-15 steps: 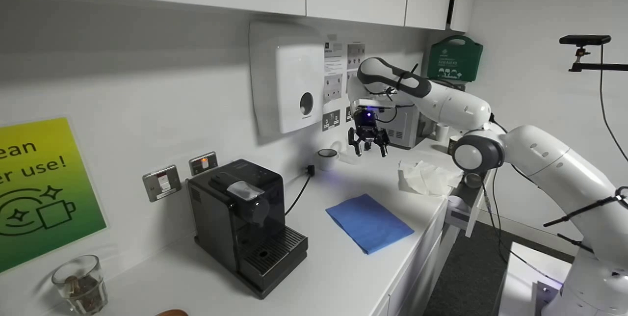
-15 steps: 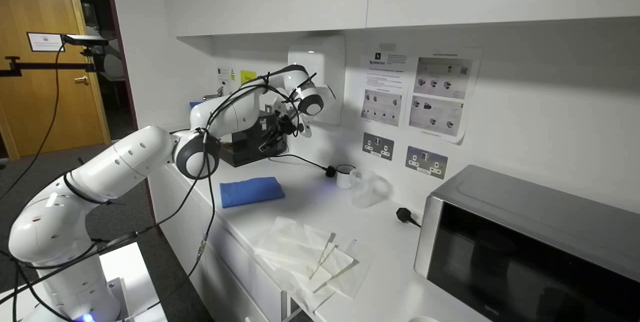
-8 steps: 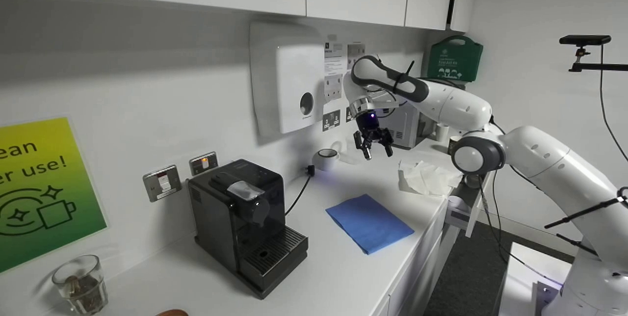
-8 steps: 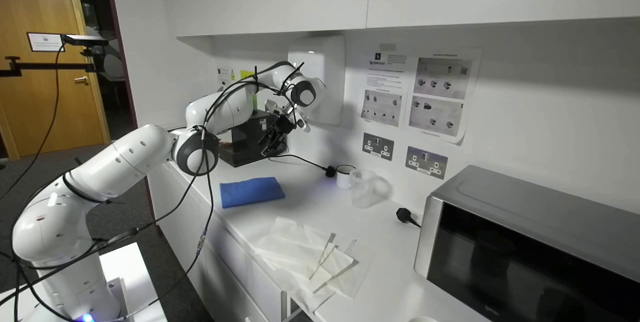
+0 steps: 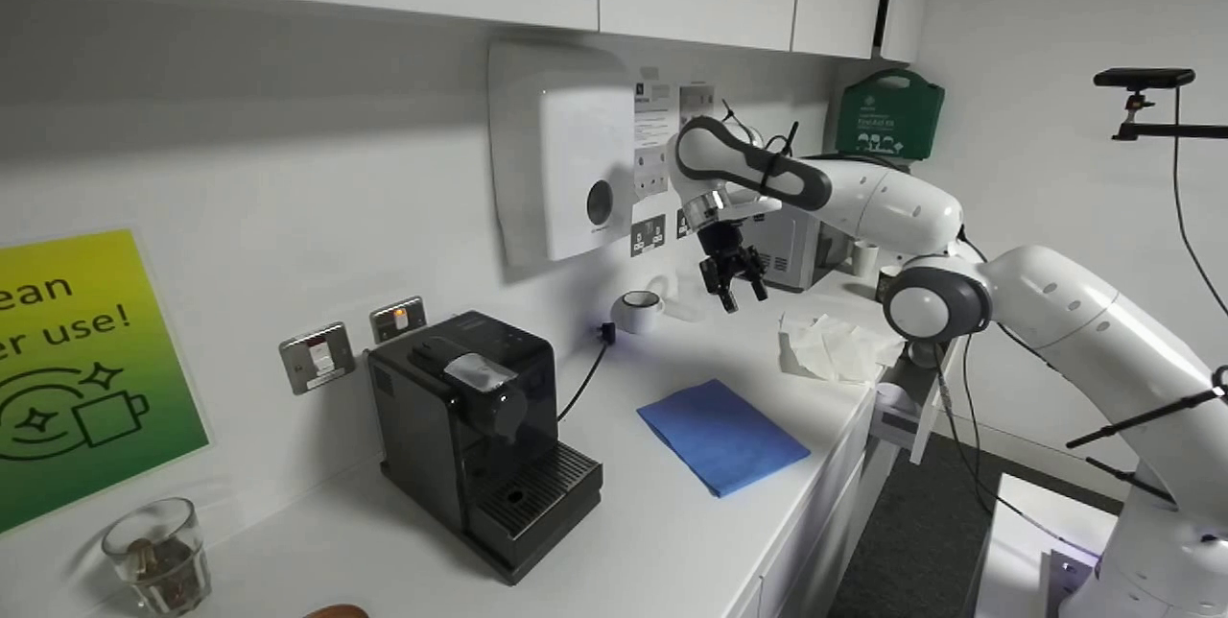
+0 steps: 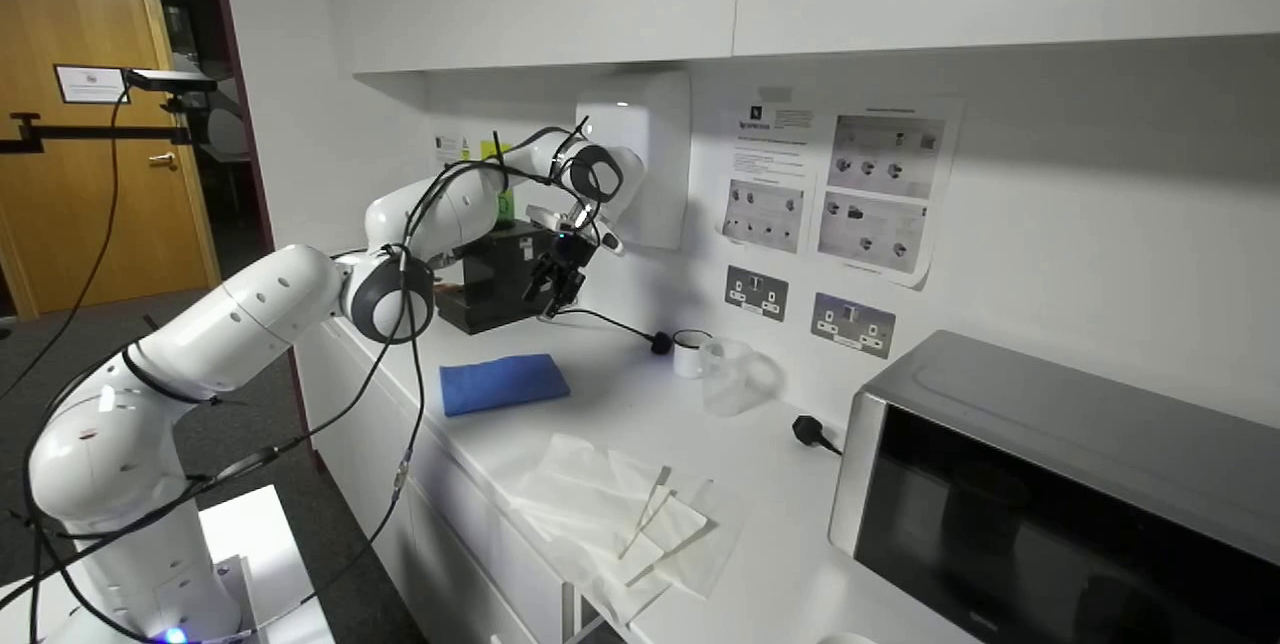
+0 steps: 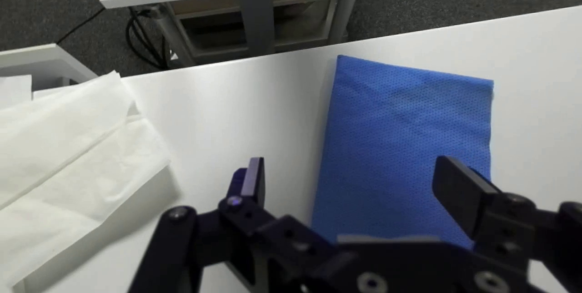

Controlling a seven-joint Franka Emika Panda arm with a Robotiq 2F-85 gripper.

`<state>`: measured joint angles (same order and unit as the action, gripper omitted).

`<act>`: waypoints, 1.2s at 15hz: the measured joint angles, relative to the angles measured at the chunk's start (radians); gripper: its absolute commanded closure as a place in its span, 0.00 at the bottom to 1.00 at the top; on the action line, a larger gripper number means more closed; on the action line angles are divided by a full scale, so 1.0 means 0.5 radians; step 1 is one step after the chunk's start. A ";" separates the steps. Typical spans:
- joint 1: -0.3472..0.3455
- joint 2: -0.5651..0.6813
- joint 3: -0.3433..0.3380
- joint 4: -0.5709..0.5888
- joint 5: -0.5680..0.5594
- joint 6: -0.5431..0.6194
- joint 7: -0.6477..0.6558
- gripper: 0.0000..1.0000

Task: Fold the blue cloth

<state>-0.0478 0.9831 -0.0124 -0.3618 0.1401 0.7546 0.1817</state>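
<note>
The blue cloth (image 5: 724, 438) lies flat on the white counter as a neat, slightly rumpled rectangle, near the front edge. It shows in both exterior views, including as a blue strip of cloth (image 6: 503, 384) seen from the far side. In the wrist view the near end of the cloth (image 7: 400, 133) is hidden behind the gripper body. My gripper (image 7: 349, 161) stands open, with nothing between its fingers. In both exterior views the gripper (image 5: 746, 301) hangs tilted in the air, well above the counter and apart from the cloth, closer to the wall.
A black coffee machine (image 5: 480, 436) stands beside the cloth. Crumpled white paper sheets (image 6: 620, 524) lie on its opposite side, by an open drawer (image 7: 50, 65). Against the wall are a white mug (image 6: 688, 356) and a clear jug (image 6: 725, 379). A microwave (image 6: 1060, 484) stands farther along.
The gripper has tilted over and come down a little, while the arm's wrist has swung slightly toward the coffee machine side. The jaws stay apart. The cloth has not moved.
</note>
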 measured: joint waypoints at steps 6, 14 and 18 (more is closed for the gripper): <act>0.009 -0.003 0.000 0.000 -0.107 0.262 -0.286 0.00; -0.008 -0.003 0.001 0.000 -0.109 0.644 -0.377 0.00; -0.013 -0.003 0.003 -0.001 -0.109 0.644 -0.388 0.00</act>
<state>-0.0544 0.9819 -0.0110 -0.3621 0.0857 1.0766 -0.0123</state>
